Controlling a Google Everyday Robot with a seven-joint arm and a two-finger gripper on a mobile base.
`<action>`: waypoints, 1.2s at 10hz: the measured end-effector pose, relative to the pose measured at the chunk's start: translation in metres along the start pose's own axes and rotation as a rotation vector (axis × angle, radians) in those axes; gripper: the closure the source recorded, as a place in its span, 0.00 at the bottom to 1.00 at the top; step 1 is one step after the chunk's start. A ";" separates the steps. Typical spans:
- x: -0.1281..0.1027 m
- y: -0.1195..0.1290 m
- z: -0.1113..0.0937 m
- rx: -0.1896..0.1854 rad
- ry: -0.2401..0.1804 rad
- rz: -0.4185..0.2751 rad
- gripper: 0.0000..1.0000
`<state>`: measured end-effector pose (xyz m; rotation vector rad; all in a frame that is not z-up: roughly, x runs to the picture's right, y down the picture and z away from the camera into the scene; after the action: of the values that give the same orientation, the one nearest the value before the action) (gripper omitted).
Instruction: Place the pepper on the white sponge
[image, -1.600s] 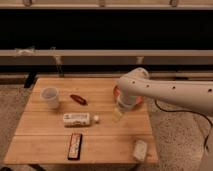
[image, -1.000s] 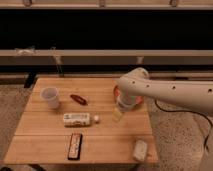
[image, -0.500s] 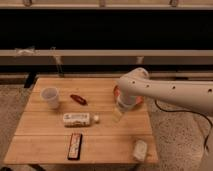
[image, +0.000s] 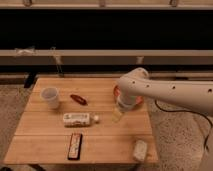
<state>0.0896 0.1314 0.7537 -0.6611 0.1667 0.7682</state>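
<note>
No change over the last second or so: arm (image: 170, 95) parked in the same pose and nothing on the table (image: 30, 145) shifted, so no progress on the task and the pick hasn't started. Gripper (image: 117, 114) hangs pointing down over the right-centre of the table, just in front of the orange-red plate (image: 115, 91), which the arm mostly covers. Jaws stand wide with nothing in them, and I can't tell if the tips touch the wood or sit above it. Pepper (image: 78, 99) lies flat on the table, centre-left of the frame, well apart from the gripper and just right of the white cup (image: 50, 97). White sponge (image: 140, 149) is at the lower-right corner of the table near the front edge, nothing on it. The labelled bottle (image: 79, 119) lies on its side just below the pepper, and the black-and-red bar (image: 75, 145) is further down near the front edge. My read: the gripper needs to travel left across the frame to the pepper, then carry it diagonally down-right to the sponge. The bottle sits close under the pepper, so a sloppy approach from the front could bump it. The pepper is slim and glossy, so I'd guess it slips or rolls if pinched off-centre. The sponge looks soft and sits near the edge, so the drop needs to be gentle.
</note>
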 end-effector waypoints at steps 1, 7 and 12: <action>0.000 0.000 0.000 0.000 0.000 0.000 0.30; -0.005 -0.002 -0.001 0.019 0.003 -0.022 0.30; -0.085 0.012 0.009 0.092 -0.013 -0.137 0.30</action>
<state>0.0200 0.0934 0.7867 -0.5735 0.1423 0.6295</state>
